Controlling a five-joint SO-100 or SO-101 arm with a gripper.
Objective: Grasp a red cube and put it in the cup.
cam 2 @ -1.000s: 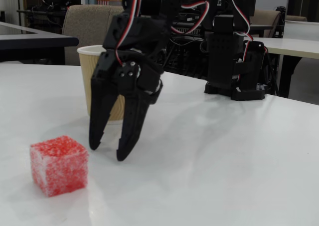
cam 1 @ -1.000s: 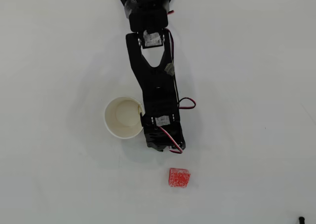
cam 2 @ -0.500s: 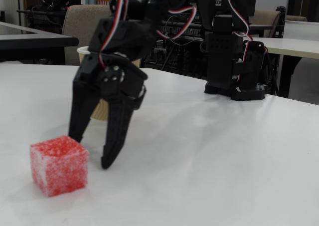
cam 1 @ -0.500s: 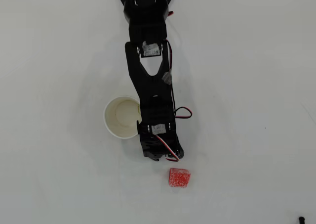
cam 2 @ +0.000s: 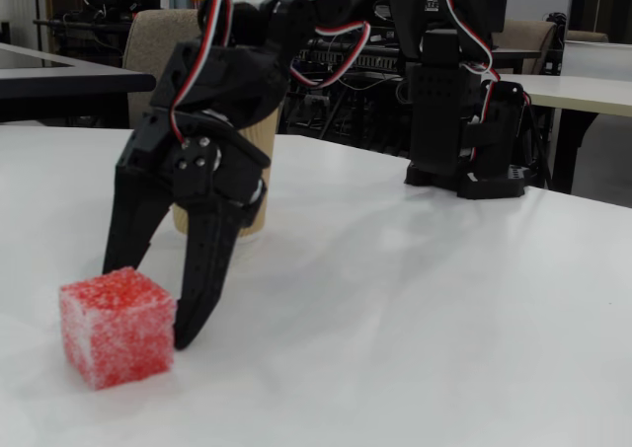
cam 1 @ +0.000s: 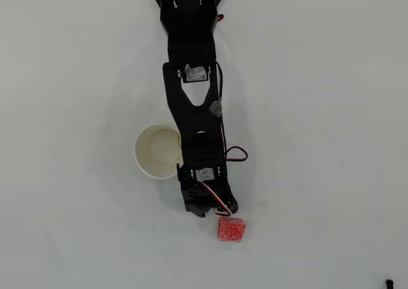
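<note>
Right now the gripper [cam 2: 143, 304] hangs with its jaws spread and empty, tips close to the table [cam 2: 415, 309], just behind the red cube [cam 2: 117, 326] in the fixed view. Overhead, the red cube [cam 1: 231, 229] lies just past the gripper, slightly toward the table's right edge and nearer its bottom edge. Neither finger looks to straddle it yet. The cup [cam 1: 156, 152] stands beside the arm, well behind.
</note>
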